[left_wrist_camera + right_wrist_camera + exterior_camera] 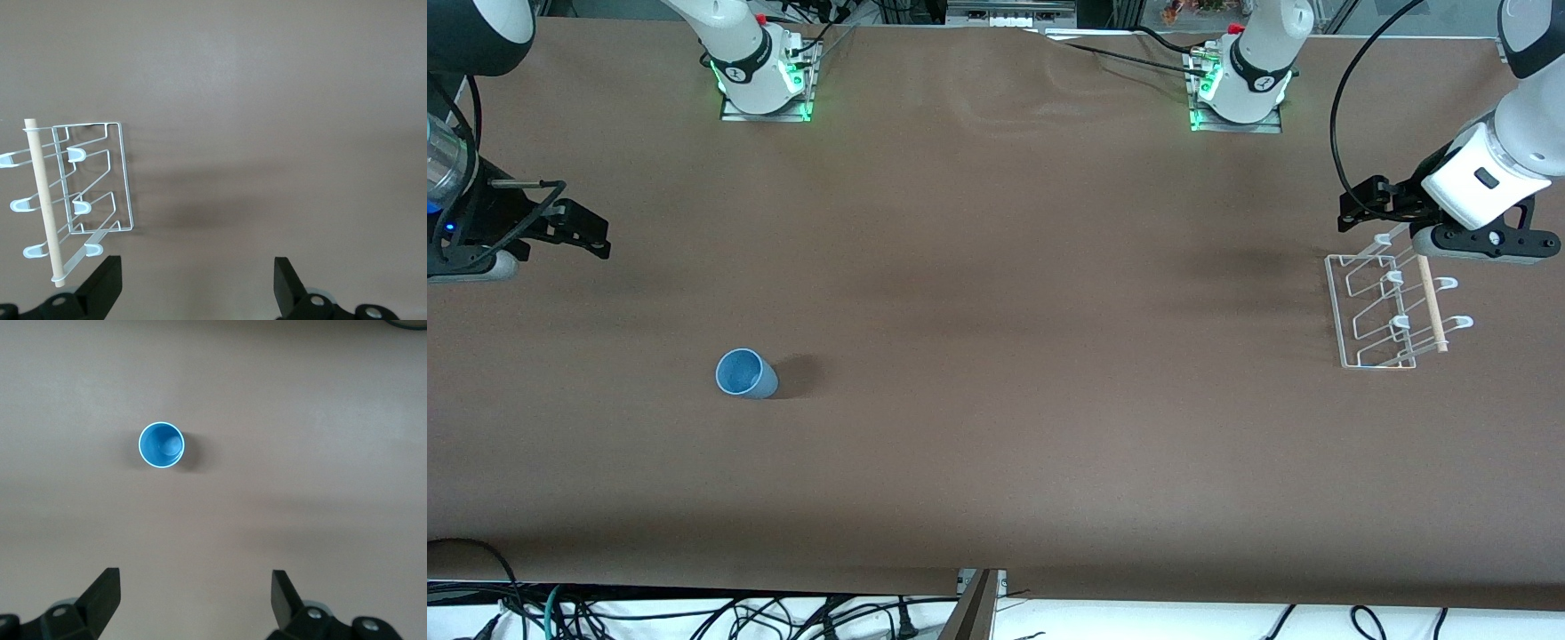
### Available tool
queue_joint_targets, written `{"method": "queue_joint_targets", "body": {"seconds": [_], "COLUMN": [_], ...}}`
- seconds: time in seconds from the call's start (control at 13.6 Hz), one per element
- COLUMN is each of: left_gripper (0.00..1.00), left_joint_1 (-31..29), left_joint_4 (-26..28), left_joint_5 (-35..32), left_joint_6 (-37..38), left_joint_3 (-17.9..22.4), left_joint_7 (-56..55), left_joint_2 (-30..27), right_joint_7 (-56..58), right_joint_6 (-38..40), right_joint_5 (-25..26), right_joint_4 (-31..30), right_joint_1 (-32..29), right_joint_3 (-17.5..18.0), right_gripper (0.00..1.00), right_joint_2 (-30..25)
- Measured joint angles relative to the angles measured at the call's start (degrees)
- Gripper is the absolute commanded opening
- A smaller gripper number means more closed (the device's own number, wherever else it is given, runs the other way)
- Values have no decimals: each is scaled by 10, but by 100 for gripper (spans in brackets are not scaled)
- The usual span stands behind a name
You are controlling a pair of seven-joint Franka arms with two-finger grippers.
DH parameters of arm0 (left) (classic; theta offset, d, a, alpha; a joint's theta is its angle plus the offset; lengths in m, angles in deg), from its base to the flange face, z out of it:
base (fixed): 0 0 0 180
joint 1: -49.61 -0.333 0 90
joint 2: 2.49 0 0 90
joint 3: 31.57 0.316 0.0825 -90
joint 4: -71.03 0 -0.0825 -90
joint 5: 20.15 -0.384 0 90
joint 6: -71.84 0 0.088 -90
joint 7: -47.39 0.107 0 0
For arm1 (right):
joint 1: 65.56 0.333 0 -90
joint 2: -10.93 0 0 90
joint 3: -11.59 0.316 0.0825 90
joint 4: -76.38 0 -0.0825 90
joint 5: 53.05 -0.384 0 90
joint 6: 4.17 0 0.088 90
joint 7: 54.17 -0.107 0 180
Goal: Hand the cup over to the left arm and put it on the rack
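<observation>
Front view puts the cup upright on the desk, lower left of frame, mouth up, nearest the right hand at the left edge, which hangs wide open and empty. Left hand, open and empty too, waits over the rack at the right.

cup sits upright toward the right arm's end of the table, rack by the left arm's end

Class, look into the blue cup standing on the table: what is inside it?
The cup stands upright, mouth up, and holds nothing: only its blue inner wall and bottom show. The patch of table beneath its base is covered.
</observation>
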Motion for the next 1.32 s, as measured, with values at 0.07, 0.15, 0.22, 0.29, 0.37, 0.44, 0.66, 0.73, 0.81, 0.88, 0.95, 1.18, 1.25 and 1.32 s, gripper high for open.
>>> {"method": "queue_joint_targets", "body": {"seconds": [0.07, 0.15, 0.22, 0.29, 0.37, 0.44, 0.66, 0.73, 0.81, 0.88, 0.95, 1.18, 1.25, 1.32], "left_gripper": [100, 100, 100, 100, 100, 100, 100, 100, 100, 100, 100, 100, 100, 100], "left_joint_1": [0, 0, 0, 0, 0, 0, 0, 0, 0, 0, 0, 0, 0, 0], "left_joint_4": [0, 0, 0, 0, 0, 0, 0, 0, 0, 0, 0, 0, 0, 0], "left_joint_5": [0, 0, 0, 0, 0, 0, 0, 0, 0, 0, 0, 0, 0, 0], "left_joint_6": [0, 0, 0, 0, 0, 0, 0, 0, 0, 0, 0, 0, 0, 0], "left_joint_3": [0, 0, 0, 0, 0, 0, 0, 0, 0, 0, 0, 0, 0, 0], "left_joint_7": [0, 0, 0, 0, 0, 0, 0, 0, 0, 0, 0, 0, 0, 0], "left_joint_2": [0, 0, 0, 0, 0, 0, 0, 0, 0, 0, 0, 0, 0, 0], "right_joint_7": [0, 0, 0, 0, 0, 0, 0, 0, 0, 0, 0, -1, -1, -1], "right_joint_6": [0, 0, 0, 0, 0, -1, -28, -41, -59, -78, -94, -137, -148, -159], "right_joint_5": [0, 0, 0, 0, 0, 0, 0, 0, 0, 0, 0, -1, -1, -1], "right_joint_4": [0, 0, 0, 0, 0, 0, 0, -1, -1, -1, 0, 0, 0, 0], "right_joint_1": [0, 0, 0, 0, 0, 0, 0, 0, -1, 0, 0, 3, 3, 3], "right_joint_3": [0, 0, 0, 0, 0, 0, 0, 0, 0, 0, 2, 5, 5, 5], "right_gripper": [100, 100, 100, 100, 100, 100, 100, 100, 100, 100, 100, 100, 100, 100], "right_joint_2": [0, 0, 0, 0, 0, 3, 35, 54, 74, 93, 111, 159, 174, 188]}}
